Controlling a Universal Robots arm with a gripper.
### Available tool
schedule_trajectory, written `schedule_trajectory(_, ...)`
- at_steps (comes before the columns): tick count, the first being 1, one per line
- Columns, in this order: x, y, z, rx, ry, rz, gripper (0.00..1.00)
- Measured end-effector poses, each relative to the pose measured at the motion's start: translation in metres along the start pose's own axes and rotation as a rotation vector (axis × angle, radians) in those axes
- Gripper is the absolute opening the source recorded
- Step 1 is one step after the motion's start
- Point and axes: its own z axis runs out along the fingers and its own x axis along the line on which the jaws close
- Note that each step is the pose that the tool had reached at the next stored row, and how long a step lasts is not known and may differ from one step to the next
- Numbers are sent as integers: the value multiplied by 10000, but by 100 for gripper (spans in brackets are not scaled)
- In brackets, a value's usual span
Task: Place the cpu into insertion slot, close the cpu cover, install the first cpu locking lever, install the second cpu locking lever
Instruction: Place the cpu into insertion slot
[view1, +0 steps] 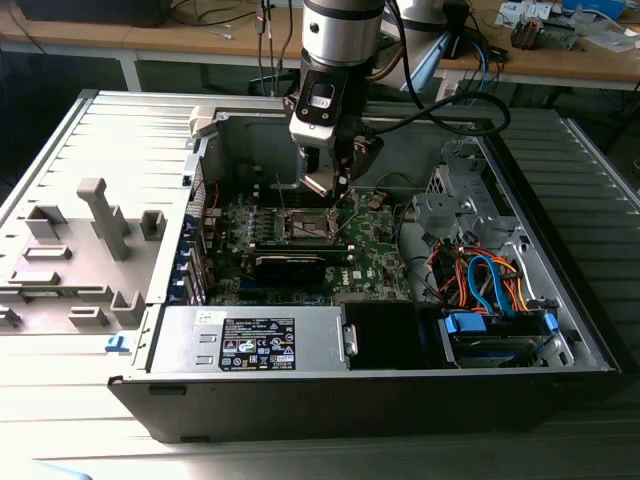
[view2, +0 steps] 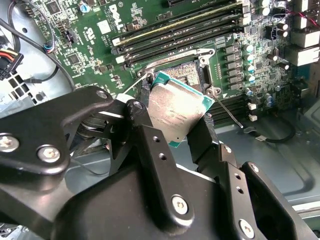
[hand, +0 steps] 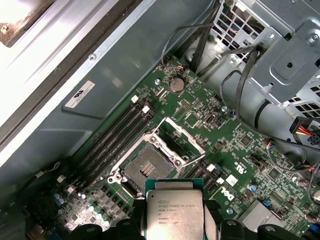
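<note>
My gripper (view2: 169, 119) is matt black with silver screw heads. The cpu (view2: 175, 112) has a silvery-grey, faintly mottled face edged in teal-green. The board (hand: 240, 150) is dark green, speckled with silver and blue; the insertion slot (hand: 145, 167) is dark-centred, and its rim and the cpu cover (hand: 182, 136) are silvery. The cables (view1: 485, 275) are orange and blue, and the case (view1: 250, 140) is grey.

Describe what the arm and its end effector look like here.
The arm is a round, silvery-grey tube that ends in a dark wrist block with a small pale label. Black cables loop off beside it. The end effector is matte black, with flat, bar-like fingers joined by hinged links and dotted with silver screw heads.
</note>
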Motion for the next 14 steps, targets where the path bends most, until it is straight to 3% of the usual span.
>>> schedule_trajectory(14, 0, 0, 3, -4, -3, 211, 55)
